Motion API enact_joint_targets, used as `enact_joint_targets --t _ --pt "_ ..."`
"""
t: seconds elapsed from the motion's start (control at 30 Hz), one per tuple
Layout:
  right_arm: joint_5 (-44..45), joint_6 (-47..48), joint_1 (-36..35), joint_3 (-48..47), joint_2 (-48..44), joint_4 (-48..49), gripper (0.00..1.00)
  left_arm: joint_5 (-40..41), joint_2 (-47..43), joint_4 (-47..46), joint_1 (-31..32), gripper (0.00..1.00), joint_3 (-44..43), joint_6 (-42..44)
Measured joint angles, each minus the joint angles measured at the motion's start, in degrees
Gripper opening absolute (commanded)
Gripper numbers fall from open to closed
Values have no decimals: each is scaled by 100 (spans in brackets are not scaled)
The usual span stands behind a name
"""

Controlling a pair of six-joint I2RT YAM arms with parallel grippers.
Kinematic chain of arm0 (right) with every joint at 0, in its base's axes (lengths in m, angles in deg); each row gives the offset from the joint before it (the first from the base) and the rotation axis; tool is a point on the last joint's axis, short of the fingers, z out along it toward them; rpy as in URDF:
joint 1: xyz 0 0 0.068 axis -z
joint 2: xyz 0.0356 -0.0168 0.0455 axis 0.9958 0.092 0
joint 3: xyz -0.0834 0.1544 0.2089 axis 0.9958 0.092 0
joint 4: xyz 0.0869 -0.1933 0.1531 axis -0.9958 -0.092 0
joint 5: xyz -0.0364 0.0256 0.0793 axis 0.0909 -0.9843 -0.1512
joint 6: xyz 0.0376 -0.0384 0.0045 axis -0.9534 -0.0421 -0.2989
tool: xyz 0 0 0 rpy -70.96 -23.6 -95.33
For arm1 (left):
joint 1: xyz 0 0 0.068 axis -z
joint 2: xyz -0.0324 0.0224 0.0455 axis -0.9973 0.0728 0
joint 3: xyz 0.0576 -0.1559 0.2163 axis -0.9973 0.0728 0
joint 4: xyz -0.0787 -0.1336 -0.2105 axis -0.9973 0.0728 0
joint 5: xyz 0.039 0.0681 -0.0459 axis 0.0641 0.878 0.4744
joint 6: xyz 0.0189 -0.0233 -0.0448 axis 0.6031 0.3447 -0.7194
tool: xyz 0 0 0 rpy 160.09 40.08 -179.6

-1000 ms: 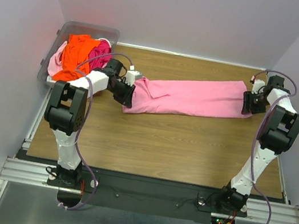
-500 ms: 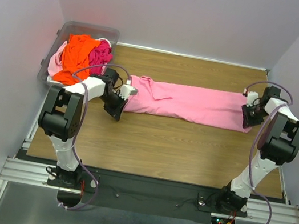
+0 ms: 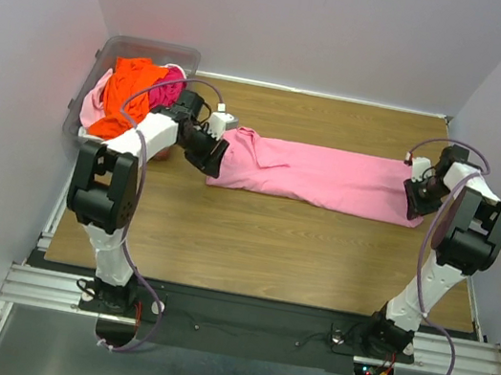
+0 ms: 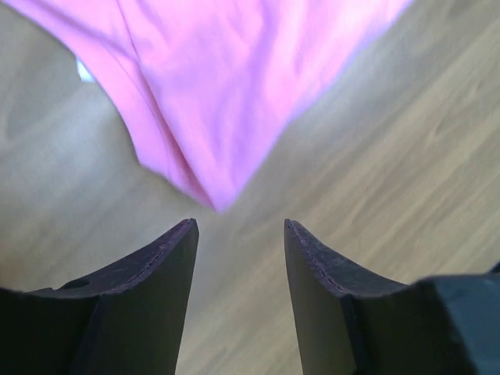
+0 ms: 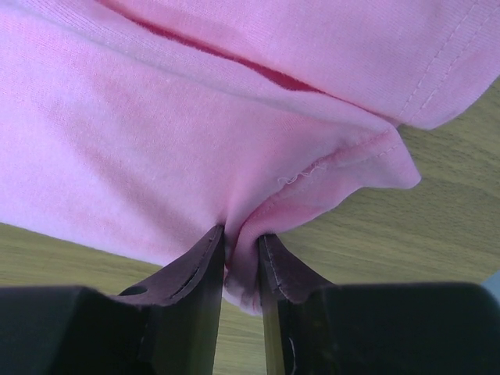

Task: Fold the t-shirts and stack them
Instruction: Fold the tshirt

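The pink t-shirt [image 3: 321,174] is recorded as plain; an orange t-shirt [image 3: 127,88] and a hot pink t-shirt [image 3: 164,90] are noted; the table [image 3: 270,240] is brown wood-grain.

The left arm [image 3: 107,184] rises from its base, bends at the elbow and reaches forward and inward, with its wrist angled down. The left tool [image 4: 238,226] has its two dark fingers [image 4: 156,273] parted, with nothing between them. A corner of the pink shirt [image 4: 211,94] lies just ahead of the tips, not touching them. The right arm [image 3: 465,225] stands more upright and is folded at the elbow, its wrist turned inward and down. The right tool [image 5: 242,234] has its fingers drawn close together, pinching a fold of the shirt's hem between the tips.
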Motion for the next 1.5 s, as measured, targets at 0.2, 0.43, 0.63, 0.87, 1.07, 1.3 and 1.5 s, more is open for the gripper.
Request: enact_joint_targets --t 0.2,0.43,0.63,0.87,1.07,1.3,1.5 --pt "7 -7 0 -68 55 -55 29 -129 903 -332 0 45 -372 -219" --pt "44 -9 0 -136 111 -107 28 -57 1200 -363 2 0 -275 -192" --pt "107 168 0 52 -26 -28 27 52 656 -254 7 0 396 37" --pt "125 544 0 636 -472 -229 67 195 -13 269 13 35 909 382" --pt "-433 599 2 -214 -498 -1078 74 149 -428 798 -9 43 546 608" --pt "-1320 87 -455 -1504 -743 -1281 61 -184 -525 575 -35 38 -599 476" --pt "-2041 -715 -1537 -1611 -678 -1075 47 -684 -227 -44 181 38 -780 -188"
